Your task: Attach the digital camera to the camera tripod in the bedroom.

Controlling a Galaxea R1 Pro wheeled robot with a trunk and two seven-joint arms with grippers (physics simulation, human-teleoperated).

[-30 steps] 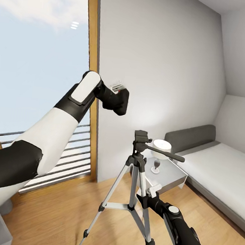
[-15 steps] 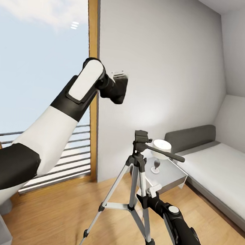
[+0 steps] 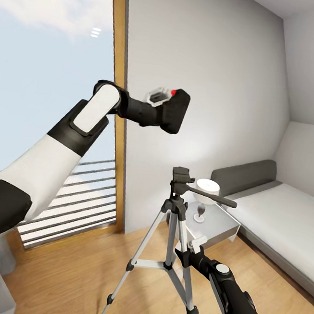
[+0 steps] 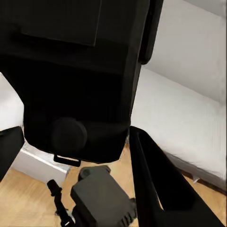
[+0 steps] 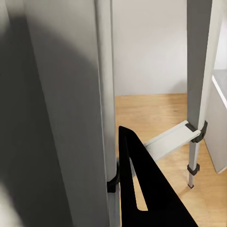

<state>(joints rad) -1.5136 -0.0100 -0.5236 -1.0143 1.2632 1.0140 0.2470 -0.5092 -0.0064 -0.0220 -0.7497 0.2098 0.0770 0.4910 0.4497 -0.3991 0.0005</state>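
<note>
The digital camera (image 3: 175, 111), black with a red spot on top, hangs in the air in front of the white wall, with my left gripper (image 3: 163, 105) shut on it. It is higher than the camera tripod's black head (image 3: 180, 176) and slightly to its left. In the left wrist view the camera (image 4: 75, 80) looms between the dark fingers (image 4: 161, 184), with the tripod head (image 4: 101, 201) beneath it. The camera tripod (image 3: 170, 236) stands on the wood floor. My right gripper (image 3: 192, 245) is shut on one silver leg (image 5: 101, 94), low down.
A grey nightstand (image 3: 217, 226) with a white lamp (image 3: 207, 189) stands just behind the tripod, and the low bed (image 3: 277, 213) lies to the right. A tall wood-framed window (image 3: 120, 51) with a slatted railing is at the left. Light wood floor (image 3: 77, 274) surrounds the tripod.
My left arm has swung the camera right and slightly up, toward the space over the tripod head, and turned it so the red spot shows. The right arm and tripod have not moved.
</note>
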